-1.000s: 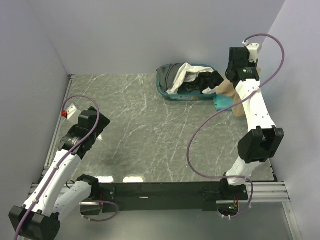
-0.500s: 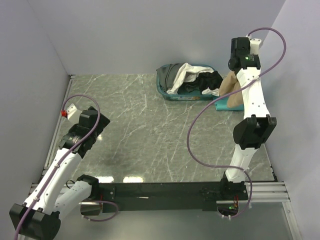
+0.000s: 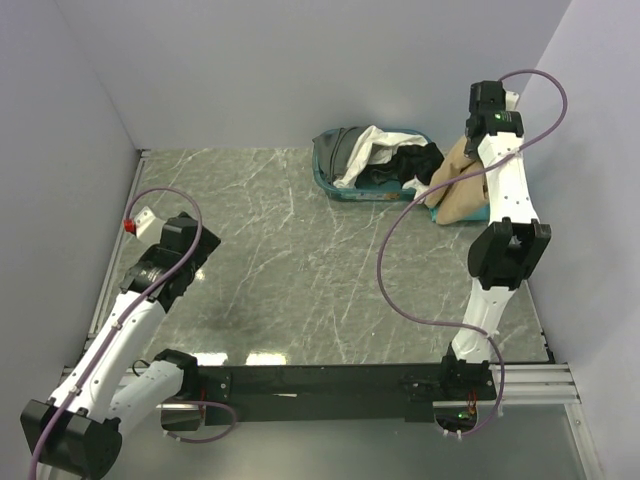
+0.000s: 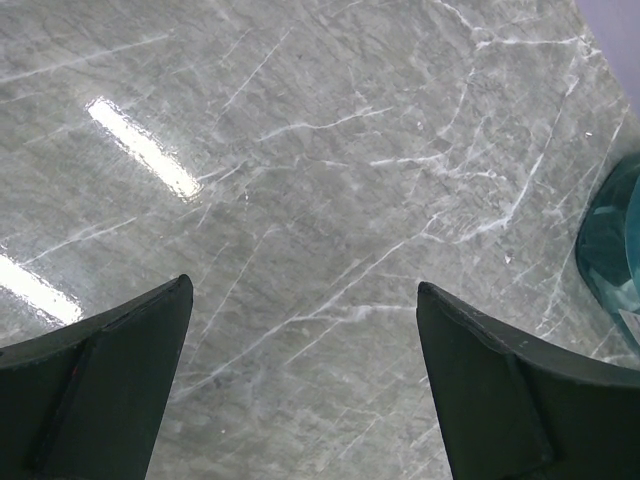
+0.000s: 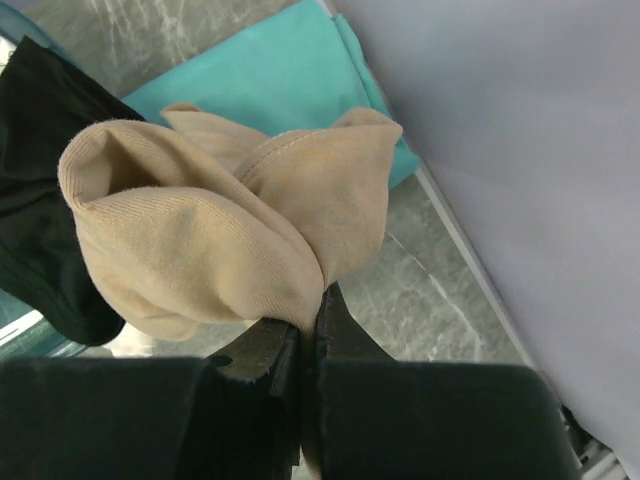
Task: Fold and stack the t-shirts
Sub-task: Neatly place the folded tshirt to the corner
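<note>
**Right arm lowers toward the desk, tan shirt sinking with it**

Since a second ago the right arm has come down and shifted slightly left, and the tan soft cloth t-shirt comes down with it in a longer drape. The right fingers are clamped shut on a bunched fold of that shirt. It hangs down from the pinch, long axis running from the fingers toward the grey marbled desk. Its lower end sits over the teal cloth t-shirt, just beside the teal plastic basket. I cannot tell if it hangs clear. A black cloth t-shirt lies to its left.

The bare desk lies left of and nearer than the shirt, but the shirt is being lowered over the teal one. The left fingers are spread wide, holding nothing, well apart from the shirt. The right arm is plainly the nearer one.
</note>
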You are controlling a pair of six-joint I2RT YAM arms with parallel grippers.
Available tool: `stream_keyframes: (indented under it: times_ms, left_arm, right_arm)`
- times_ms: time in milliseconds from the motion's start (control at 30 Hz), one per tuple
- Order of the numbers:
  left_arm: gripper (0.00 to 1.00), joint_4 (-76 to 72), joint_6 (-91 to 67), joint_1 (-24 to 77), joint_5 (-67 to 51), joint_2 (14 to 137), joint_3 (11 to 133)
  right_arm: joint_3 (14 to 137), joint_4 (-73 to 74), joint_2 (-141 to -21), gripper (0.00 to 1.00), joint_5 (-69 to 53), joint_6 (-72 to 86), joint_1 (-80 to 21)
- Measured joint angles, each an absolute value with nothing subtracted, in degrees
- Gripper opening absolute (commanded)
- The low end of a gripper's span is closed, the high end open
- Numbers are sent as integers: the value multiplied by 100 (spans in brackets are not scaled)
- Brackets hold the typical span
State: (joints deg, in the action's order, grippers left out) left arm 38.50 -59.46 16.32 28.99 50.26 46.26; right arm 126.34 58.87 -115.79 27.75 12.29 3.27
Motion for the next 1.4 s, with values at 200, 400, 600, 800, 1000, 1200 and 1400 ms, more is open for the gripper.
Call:
stream_keyframes:
  times_ms: [200, 400, 600, 800, 1000, 1200, 1400]
  left_arm:
    - [99, 3881, -5951, 1632, 2950, 5151, 4687]
    - [99, 3892, -5968, 1632, 2987, 5334, 4821]
    - [99, 3883, -5968, 1632, 2985, 5623, 5030]
    - [99, 3859, -5968, 1632, 2978, 5900, 5157]
    - [99, 3826, -5968, 1632, 2928, 6163, 5245]
    - [99, 3736, -5966, 1632, 2812, 6169, 5247]
    - [99, 3717, -5953, 1632, 2766, 5896, 5236]
  right_arm:
    - [12536, 5450, -11858, 0, 2626, 945, 567]
    - [12643, 5057, -12556, 2, 2755, 563, 827]
    - [12855, 4602, -13185, 9, 2950, 301, 1048]
    - [13008, 3896, -13655, 47, 3037, 165, 1205]
    - [13257, 3592, -13911, 69, 3122, 84, 1229]
    - [12595, 3485, -13334, 74, 2536, 548, 1225]
    - [11316, 3420, -11959, 75, 1809, 1299, 1225]
